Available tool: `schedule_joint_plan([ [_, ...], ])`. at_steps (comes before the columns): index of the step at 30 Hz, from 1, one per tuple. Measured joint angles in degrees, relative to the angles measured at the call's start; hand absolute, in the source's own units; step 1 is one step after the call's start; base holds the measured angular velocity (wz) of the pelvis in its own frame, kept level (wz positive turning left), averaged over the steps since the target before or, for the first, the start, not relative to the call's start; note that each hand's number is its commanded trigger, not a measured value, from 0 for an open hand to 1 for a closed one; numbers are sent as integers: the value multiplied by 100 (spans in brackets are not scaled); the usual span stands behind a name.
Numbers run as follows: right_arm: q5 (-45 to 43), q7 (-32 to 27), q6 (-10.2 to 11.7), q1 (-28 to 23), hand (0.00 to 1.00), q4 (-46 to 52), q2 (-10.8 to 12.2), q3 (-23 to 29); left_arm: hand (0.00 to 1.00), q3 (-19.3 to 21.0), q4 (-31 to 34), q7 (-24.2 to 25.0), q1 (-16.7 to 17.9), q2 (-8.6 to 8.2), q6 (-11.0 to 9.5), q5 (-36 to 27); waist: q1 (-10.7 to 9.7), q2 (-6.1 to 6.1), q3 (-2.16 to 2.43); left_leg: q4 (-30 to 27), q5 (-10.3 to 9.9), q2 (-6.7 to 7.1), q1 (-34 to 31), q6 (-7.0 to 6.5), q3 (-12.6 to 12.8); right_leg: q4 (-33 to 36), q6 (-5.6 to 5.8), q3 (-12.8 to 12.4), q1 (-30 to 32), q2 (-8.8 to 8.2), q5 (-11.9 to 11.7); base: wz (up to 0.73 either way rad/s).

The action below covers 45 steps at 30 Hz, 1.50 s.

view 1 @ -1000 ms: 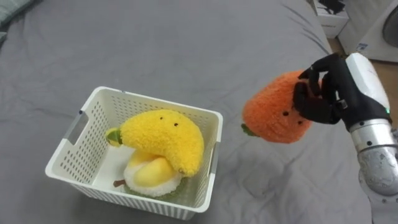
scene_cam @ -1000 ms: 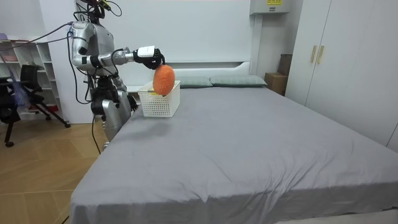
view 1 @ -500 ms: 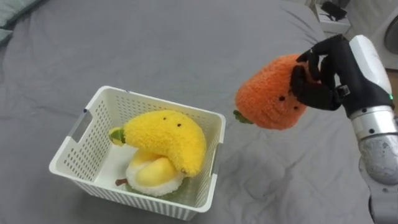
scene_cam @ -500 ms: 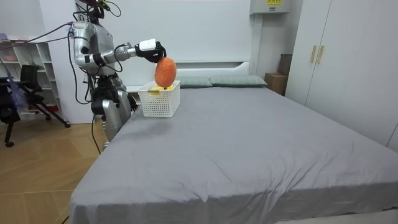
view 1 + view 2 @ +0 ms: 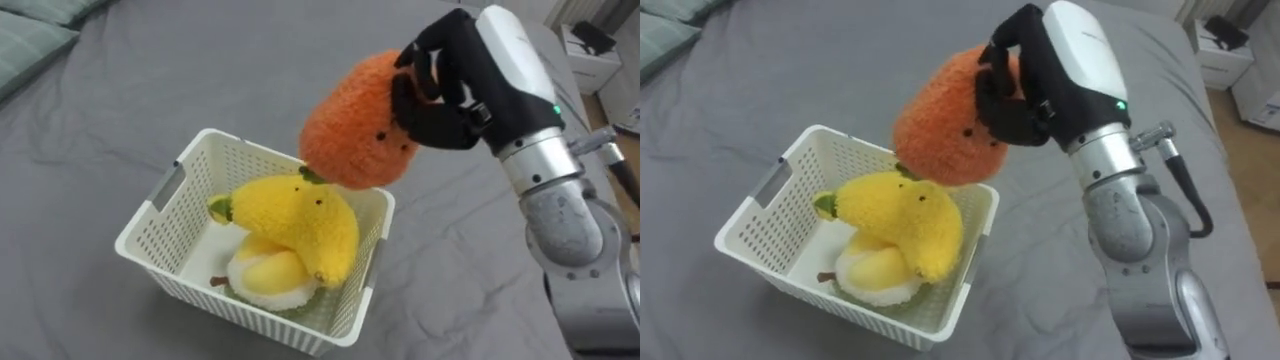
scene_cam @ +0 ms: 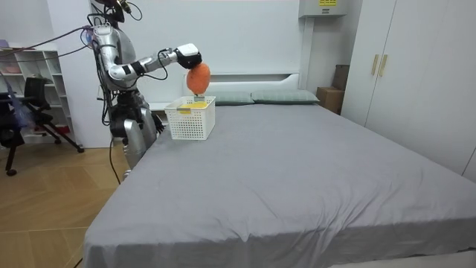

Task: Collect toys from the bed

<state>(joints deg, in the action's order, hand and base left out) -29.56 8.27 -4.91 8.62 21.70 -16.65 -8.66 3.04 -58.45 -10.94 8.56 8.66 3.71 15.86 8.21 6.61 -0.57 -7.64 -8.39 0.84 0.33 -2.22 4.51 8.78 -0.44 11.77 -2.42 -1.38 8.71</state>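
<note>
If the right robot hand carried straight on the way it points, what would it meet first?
Probably the orange plush held by the right robot hand, which hangs just above the yellow plush toy in the white basket.

Soft, even indoor light

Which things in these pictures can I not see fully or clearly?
Pale toy in the basket: eye views, mostly covered by the yellow plush.
Basket's far rim: eye views, partly behind the orange plush held by the right hand.
Basket contents: room view, too small.
</note>
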Motion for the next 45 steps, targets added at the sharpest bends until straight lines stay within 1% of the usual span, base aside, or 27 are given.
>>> schedule_joint_plan([
  [2, 18, 212, -23, 62, 100, -1, 81, -192, 0, 0, -11, -2, -50, -68, 0, -2, 42, -7, -5, -1, 1, 0, -12, 1, -8, 1, 0, 31, 12, -3, 0, 2],
  [6, 25, 361, -52, 146, 100, -3, 99, -463, 0, -8, -15, 0, -83, -79, 1, -15, 154, -3, -2, 11, 3, -3, -19, 3, -16, -2, 1, 88, 11, -5, 0, 1],
  [7, 29, 368, -95, 190, 100, -17, 99, -572, 0, -30, -15, 1, -95, -75, 1, -38, 183, 1, -1, 10, 3, -2, -22, 3, -25, -3, 1, 97, 14, -5, 0, 3],
  [10, 48, 448, -155, 289, 100, -39, 129, -819, 0, -126, -13, -14, -117, -55, 1, -65, 261, 36, 6, -2, 3, -2, -37, 3, -25, -6, 1, 97, 37, -2, 0, 0],
  [13, 38, 640, -275, 354, 100, -51, 195, -1121, 0, -209, -19, -84, -152, -42, 0, -72, 323, 90, -10, -4, 4, -2, -40, 3, -28, -11, 1, 97, 36, 8, 0, 0],
  [15, 21, 757, -282, 370, 100, -67, 235, -1265, 0, -216, -23, -107, -154, -41, -2, -72, 375, 119, -4, -2, 4, 0, -39, 3, -30, -12, 1, 95, 36, 30, 0, 0],
  [17, -10, 823, -297, 377, 100, -187, 323, -1447, 0, -227, -24, -126, -173, -24, -3, -66, 473, 146, -14, 2, 4, 0, -28, 3, -38, -12, 1, 80, 33, 35, 0, -2],
  [20, 10, 960, -332, 379, 100, -450, 357, -1648, 0, -227, -24, -146, -182, -22, -4, -61, 557, 178, -25, -4, 4, 0, -12, 4, -74, -15, 1, 81, -2, 35, 0, 5],
  [21, 17, 971, -335, 377, 97, -531, 363, -1678, 0, -227, -24, -149, -183, -23, -4, -62, 578, 180, -27, -6, 4, 1, -4, 4, -79, -17, 1, 83, -15, 35, -1, 4],
  [22, 24, 1001, -349, 376, 85, -661, 368, -1711, 0, -228, -32, -176, -188, -24, -4, -62, 608, 182, -37, -3, 4, 4, 10, 4, -96, -20, 1, 94, -41, 34, 0, 8],
  [23, 22, 1005, -373, 376, 33, -763, 387, -1711, 0, -226, -61, -225, -199, -25, -4, -61, 628, 182, -39, 1, 2, 9, -1, 4, -131, -19, 1, 95, -48, 33, -1, 10],
  [24, 19, 1006, -398, 376, 4, -779, 392, -1711, 0, -225, -71, -242, -199, -22, -4, -59, 632, 186, -40, -1, 2, 9, -6, 4, -140, -19, 1, 94, -48, 33, -1, 7],
  [25, 15, 1006, -395, 377, 0, -813, 411, -1710, 0, -220, -82, -247, -177, -10, -1, -33, 644, 189, -42, -3, 3, 9, -9, 5, -142, -19, 1, 100, -47, 33, -1, 3],
  [29, -10, 1002, -395, 376, 0, -1045, 479, -1706, 0, -217, -84, -227, -122, 23, 4, 7, 643, 204, -37, -17, 3, 7, -46, 13, -154, -19, 1, 117, -27, 36, -1, 0],
  [31, -13, 1003, -394, 376, 0, -1104, 489, -1710, 0, -218, -85, -211, -124, 51, 4, 7, 643, 238, -20, -21, 9, 6, -88, 19, -155, -16, -1, 130, 17, 39, -2, 0],
  [34, -7, 1016, -393, 361, 0, -1223, 539, -1719, 0, -222, -117, -191, -126, 107, 3, 7, 643, 283, -29, -19, 13, 4, -94, 23, -154, -15, -1, 140, 29, 41, -2, 0],
  [38, 1, 1016, -387, 362, 0, -1312, 543, -1720, 0, -221, -212, -191, -128, 148, 4, 6, 644, 302, -35, -10, 12, 4, -95, 22, -140, -16, -1, 140, 38, 40, -2, 0],
  [45, 1, 1016, -389, 355, 0, -1446, 540, -1720, 0, -220, -233, -191, -131, 146, 6, 5, 643, 307, -36, -12, 12, 0, -108, 22, -133, -17, -1, 126, 49, 43, -2, 0],
])
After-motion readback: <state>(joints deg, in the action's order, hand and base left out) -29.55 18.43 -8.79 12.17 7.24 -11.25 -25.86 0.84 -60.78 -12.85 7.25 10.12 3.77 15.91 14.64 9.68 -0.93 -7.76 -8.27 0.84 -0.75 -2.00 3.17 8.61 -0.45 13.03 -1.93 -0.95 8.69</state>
